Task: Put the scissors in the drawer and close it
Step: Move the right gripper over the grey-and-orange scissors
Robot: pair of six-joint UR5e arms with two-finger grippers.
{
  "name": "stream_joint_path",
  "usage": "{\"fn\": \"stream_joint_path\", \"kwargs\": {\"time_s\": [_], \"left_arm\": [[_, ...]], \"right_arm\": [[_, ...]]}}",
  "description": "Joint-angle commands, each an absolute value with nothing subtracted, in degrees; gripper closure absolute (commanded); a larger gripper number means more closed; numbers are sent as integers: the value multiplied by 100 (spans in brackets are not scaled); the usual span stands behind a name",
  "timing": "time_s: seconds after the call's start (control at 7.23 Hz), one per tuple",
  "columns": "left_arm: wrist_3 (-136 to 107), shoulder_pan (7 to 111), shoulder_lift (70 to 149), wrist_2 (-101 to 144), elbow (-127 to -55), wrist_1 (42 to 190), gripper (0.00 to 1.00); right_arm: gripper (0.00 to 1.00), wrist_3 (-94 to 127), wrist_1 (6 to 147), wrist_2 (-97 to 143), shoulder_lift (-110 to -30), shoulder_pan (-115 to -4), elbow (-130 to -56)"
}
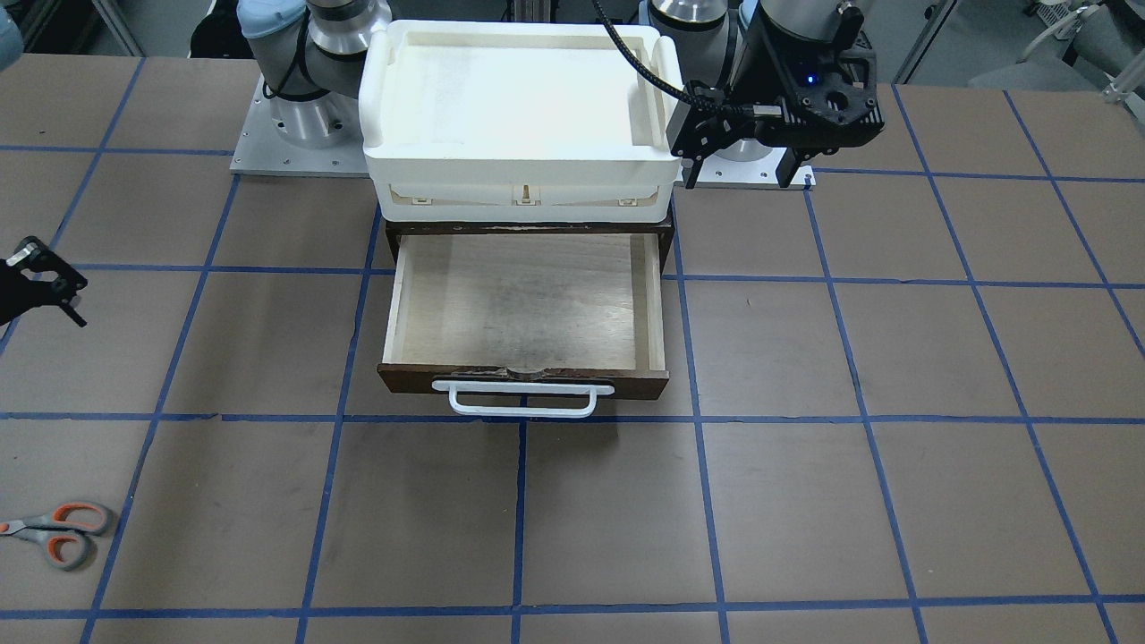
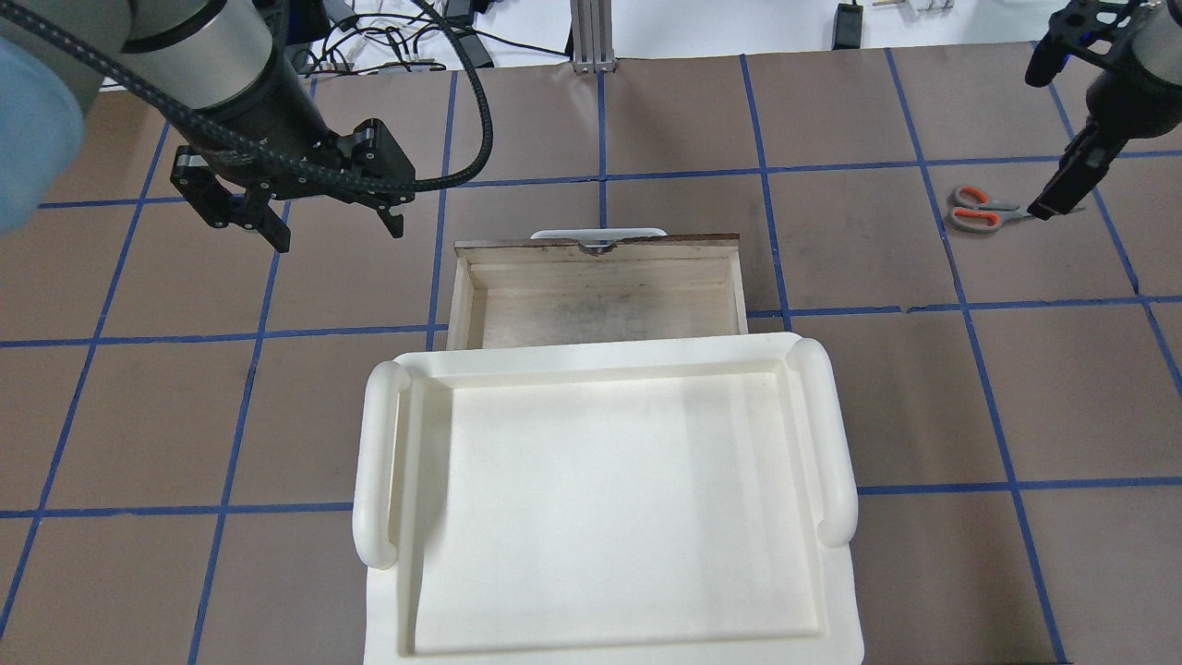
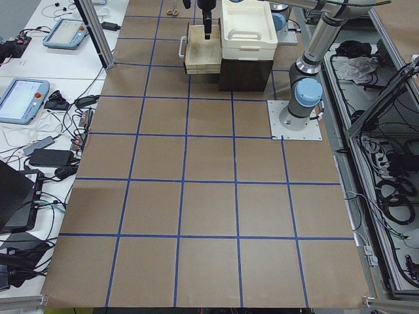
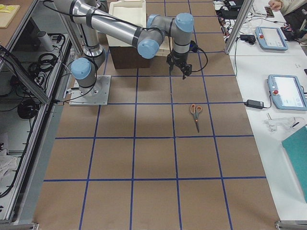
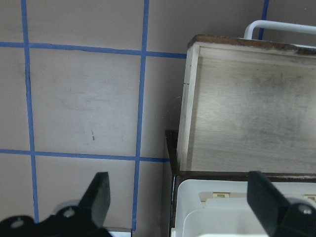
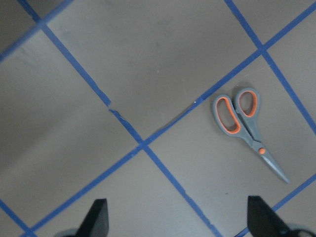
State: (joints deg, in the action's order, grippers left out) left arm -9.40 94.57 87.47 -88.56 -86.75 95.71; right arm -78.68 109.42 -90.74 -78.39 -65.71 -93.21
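Note:
The scissors [image 1: 54,534] lie flat on the brown table, grey handles lined with orange, far out on my right side; they also show in the overhead view [image 2: 983,210] and the right wrist view [image 6: 247,126]. My right gripper [image 6: 177,210] is open and empty, hovering above the table beside them [image 2: 1053,203]. The drawer [image 1: 523,380] is pulled open and its pale plywood inside [image 2: 600,300] holds nothing. My left gripper [image 2: 337,231] is open and empty, in the air beside the drawer's side [image 5: 178,185].
A white plastic tray [image 1: 519,170] sits on top of the dark cabinet that the drawer slides into. Blue tape lines grid the table. The arm bases [image 1: 295,116] stand behind the cabinet.

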Motion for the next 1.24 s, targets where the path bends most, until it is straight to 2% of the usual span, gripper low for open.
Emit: {"fn": "stream_joint_path", "kwargs": {"time_s": [0.0, 0.41, 1.11], "left_arm": [[-940, 9457, 8745, -8859, -8675, 9571, 0], [-940, 9457, 8745, -8859, -8675, 9589, 0], [-940, 9448, 8745, -8850, -8675, 9580, 0]], "right_arm": [[0, -9732, 11904, -8931, -7070, -6110, -9186], [0, -10641, 11971, -8815, -6417, -5950, -8781], [0, -11355, 12507, -8719, -5994, -5950, -8771]]}}
